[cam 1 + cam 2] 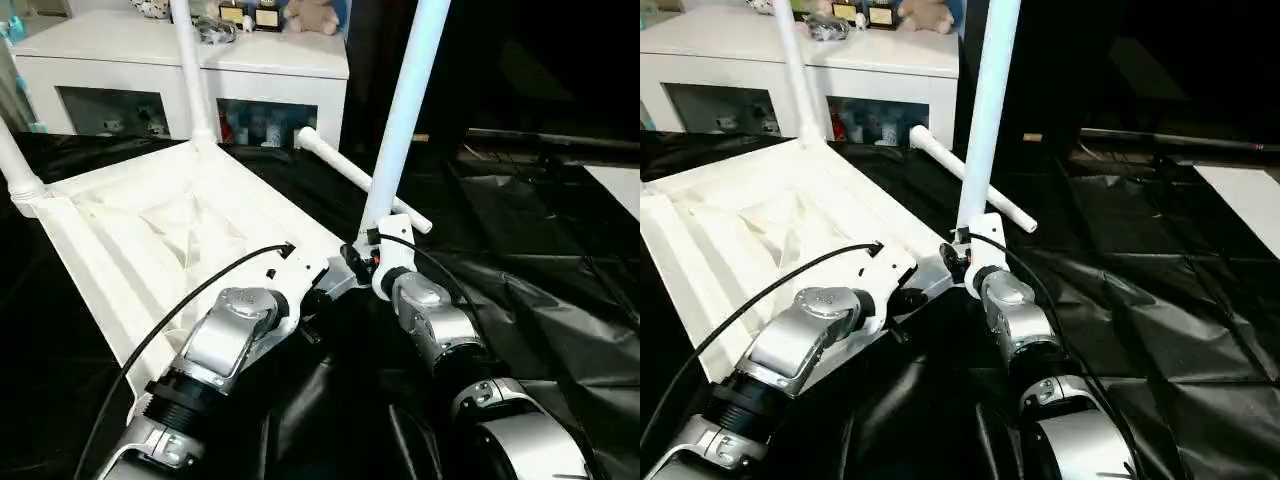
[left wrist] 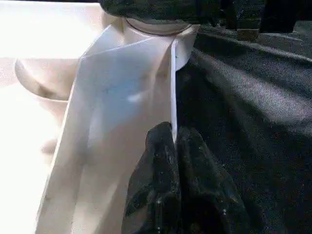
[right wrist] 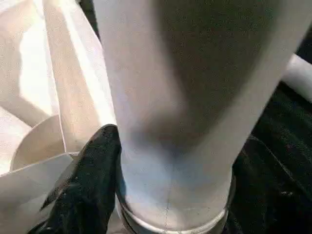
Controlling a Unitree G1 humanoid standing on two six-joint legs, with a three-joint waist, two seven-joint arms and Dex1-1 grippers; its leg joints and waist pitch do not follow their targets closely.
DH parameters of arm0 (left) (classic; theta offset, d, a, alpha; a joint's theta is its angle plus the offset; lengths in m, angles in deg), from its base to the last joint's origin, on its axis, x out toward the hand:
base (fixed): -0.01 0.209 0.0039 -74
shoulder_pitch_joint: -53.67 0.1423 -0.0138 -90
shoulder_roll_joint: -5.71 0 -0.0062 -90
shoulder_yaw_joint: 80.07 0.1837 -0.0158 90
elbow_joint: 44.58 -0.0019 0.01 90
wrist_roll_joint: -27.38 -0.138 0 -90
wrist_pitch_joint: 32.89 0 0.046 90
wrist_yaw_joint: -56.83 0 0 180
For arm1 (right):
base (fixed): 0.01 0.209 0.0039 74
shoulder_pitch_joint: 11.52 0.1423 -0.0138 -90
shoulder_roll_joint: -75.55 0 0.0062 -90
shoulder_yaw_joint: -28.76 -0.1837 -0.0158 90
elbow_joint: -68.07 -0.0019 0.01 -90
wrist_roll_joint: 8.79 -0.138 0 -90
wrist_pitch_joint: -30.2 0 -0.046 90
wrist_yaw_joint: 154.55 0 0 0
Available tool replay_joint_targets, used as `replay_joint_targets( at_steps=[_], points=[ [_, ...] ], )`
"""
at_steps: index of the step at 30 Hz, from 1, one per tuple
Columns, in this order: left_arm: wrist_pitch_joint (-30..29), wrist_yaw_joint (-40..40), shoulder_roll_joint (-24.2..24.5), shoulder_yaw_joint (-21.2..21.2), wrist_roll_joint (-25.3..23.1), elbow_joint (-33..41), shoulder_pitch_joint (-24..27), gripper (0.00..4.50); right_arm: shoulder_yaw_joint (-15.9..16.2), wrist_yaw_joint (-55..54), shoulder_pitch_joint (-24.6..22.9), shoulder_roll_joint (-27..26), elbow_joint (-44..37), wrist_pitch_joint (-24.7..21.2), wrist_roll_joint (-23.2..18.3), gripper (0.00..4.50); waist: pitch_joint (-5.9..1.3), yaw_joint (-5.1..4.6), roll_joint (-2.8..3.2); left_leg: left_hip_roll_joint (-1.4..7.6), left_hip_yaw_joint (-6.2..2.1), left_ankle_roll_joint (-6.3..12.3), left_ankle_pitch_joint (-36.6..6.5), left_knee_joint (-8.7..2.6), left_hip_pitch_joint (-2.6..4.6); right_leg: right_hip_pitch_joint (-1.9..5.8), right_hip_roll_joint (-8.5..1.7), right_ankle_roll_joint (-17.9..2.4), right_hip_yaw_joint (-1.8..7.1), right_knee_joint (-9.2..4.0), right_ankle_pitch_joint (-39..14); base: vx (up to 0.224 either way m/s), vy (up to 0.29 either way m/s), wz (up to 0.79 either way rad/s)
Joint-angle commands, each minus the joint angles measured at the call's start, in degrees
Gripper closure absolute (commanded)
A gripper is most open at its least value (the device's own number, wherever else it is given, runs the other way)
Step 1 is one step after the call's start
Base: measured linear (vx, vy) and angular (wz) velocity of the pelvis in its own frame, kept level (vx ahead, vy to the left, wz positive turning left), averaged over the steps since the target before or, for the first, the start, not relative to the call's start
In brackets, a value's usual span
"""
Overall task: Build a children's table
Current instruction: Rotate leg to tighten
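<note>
The children's table lies upside down on black sheeting, its white ribbed tabletop [image 1: 150, 230] facing up. Two legs stand in sockets at the far corner [image 1: 190, 70] and the left corner [image 1: 15, 160]. A third leg [image 1: 400, 120] stands upright in the near right corner socket. My right gripper [image 1: 372, 262] is closed around the base of that leg [image 3: 185, 97], one black finger [image 3: 92, 180] pressed against its side. My left gripper [image 2: 174, 139] is shut on the tabletop's thin edge wall [image 2: 146, 87], just beside that corner [image 1: 320, 285].
A loose white leg [image 1: 360, 178] lies on the black sheeting [image 1: 540, 300] behind the held leg. A white cabinet [image 1: 180, 60] with glass doors and small objects on top stands at the back. A white panel [image 1: 615, 190] shows at the far right.
</note>
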Motion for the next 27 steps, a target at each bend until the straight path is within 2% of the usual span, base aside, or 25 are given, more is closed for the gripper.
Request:
replay_joint_targets(
  at_steps=[1, 3, 4, 5, 7, 11, 12, 14, 17, 20, 23, 25, 27],
  points=[
    [0.25, 0.24, -0.99, 1.65, 0.52, 1.48, -1.22, 4.50, 1.25, 3.41, -2.28, -3.32, 5.14, -2.77, -1.06, 1.11, -1.40, -0.35, 0.78, 1.17, -1.21, -1.93, -28.26, -4.86, 0.42, -0.43, -3.80, -3.99, 2.32, -6.79, -28.81, 0.000, 0.000, 0.00],
    [0.29, 0.55, -0.71, 1.64, 0.48, 1.77, -1.13, 4.50, 0.80, 3.97, -1.81, -3.15, 5.03, -1.86, -0.98, 0.98, -1.49, -0.27, 0.87, 1.22, -1.19, -1.81, -27.78, -4.83, 0.38, -0.42, -3.92, -4.27, 2.41, -6.78, -28.45, 0.000, 0.000, 0.00],
    [0.37, 0.70, -0.57, 1.64, 0.48, 1.87, -1.08, 4.50, 0.80, 4.36, -1.61, -3.00, 4.97, -1.35, -0.91, 0.98, -1.61, -0.24, 0.79, 1.25, -1.16, -1.64, -26.58, -4.89, 0.11, -0.18, -3.95, -4.54, 2.45, -6.58, -27.20, 0.000, 0.000, 0.00],
    [0.41, 0.79, -0.49, 1.65, 0.49, 1.92, -1.06, 4.50, 0.79, 4.58, -1.51, -2.92, 4.93, -1.09, -0.90, 0.78, -1.56, -0.23, 0.78, 1.23, -1.14, -1.50, -25.85, -4.95, -0.08, -0.09, -3.90, -4.63, 2.46, -6.49, -26.59, 0.000, 0.000, 0.00],
    [0.50, 1.06, -0.22, 1.71, 0.54, 2.17, -0.93, 4.50, 0.74, 5.04, -1.19, -2.60, 4.67, -0.18, -0.87, 0.60, -1.58, -0.09, 1.01, 1.31, -0.94, -1.41, -24.35, -4.98, -0.10, -0.14, -3.83, -5.33, 2.60, -6.33, -24.29, 0.000, 0.000, 0.00],
    [0.60, 1.46, 0.14, 1.75, 0.55, 2.44, -0.76, 4.50, 0.62, 5.96, -0.84, -2.10, 4.06, 0.96, -0.83, 0.33, -1.84, 0.03, 0.97, 1.43, -0.65, -1.11, -21.21, -4.91, -0.42, 0.16, -3.69, -6.83, 2.74, -5.77, -19.12, 0.000, 0.000, 0.00],
    [0.71, 1.79, 0.47, 1.85, 0.52, 2.60, -0.65, 4.50, 0.44, 7.09, -0.78, -1.70, 3.50, 1.64, -0.92, 0.16, -1.88, 0.01, 0.90, 1.46, -0.54, -0.89, -19.93, -4.86, -0.70, 0.31, -3.60, -7.42, 2.73, -5.57, -17.43, 0.000, 0.000, 0.00],
    [0.78, 1.99, 0.67, 1.93, 0.50, 2.71, -0.60, 4.50, 0.44, 7.65, -0.78, -1.49, 3.23, 1.95, -0.88, 0.03, -1.95, 0.04, 0.93, 1.48, -0.45, -0.79, -19.39, -4.79, -0.66, 0.31, -3.61, -7.84, 2.76, -5.47, -16.71, 0.000, 0.000, 0.00],
    [1.74, 3.94, 2.17, 2.25, 0.91, 3.95, 0.03, 4.50, 0.46, 9.71, -1.38, -0.27, 1.08, 3.01, -0.88, 0.03, -2.12, 0.14, 0.85, 1.47, -0.34, -0.38, -16.31, -4.69, -1.13, 0.70, -3.67, -8.43, 2.76, -5.19, -14.04, 0.000, 0.000, 0.00],
    [2.03, 6.05, 3.70, 2.42, 1.54, 5.12, 0.72, 4.50, 0.82, 10.98, -2.30, 1.19, -1.21, 3.26, -0.59, 0.03, -2.29, 0.24, 0.85, 1.55, -0.16, 0.29, -11.88, -4.41, -1.30, 1.05, -3.60, -9.76, 2.75, -4.57, -8.31, 0.000, 0.000, 0.00],
    [6.49, 10.66, 7.12, 3.08, 2.22, 6.72, 1.87, 4.50, 2.99, 13.83, -4.00, 4.44, -4.82, 3.08, 1.45, 0.03, -2.51, 0.37, 0.86, 1.41, -0.08, 0.81, -8.32, -4.05, -1.43, 1.34, -3.32, -10.61, 2.67, -3.90, -2.40, 0.000, 0.000, 0.00],
    [8.94, 14.09, 9.85, 3.46, 2.85, 7.77, 2.64, 4.50, 4.18, 17.27, -5.49, 6.83, -7.75, 2.87, 2.24, 0.03, -2.70, 0.64, 0.98, 1.37, 0.20, 1.59, -6.58, -3.60, -1.12, 1.23, -3.07, -11.79, 2.67, -3.48, 2.49, 0.000, 0.000, 0.00],
    [11.92, 17.72, 12.14, 3.51, 3.84, 8.76, 3.43, 4.50, 5.05, 21.75, -6.98, 9.06, -10.95, 2.73, 1.91, 0.03, -2.74, 0.71, 1.09, 1.26, 0.17, 2.36, -5.07, -3.47, -1.42, 1.48, -2.97, -12.54, 2.63, -3.05, 5.08, 0.000, 0.000, 0.00]
  ],
)
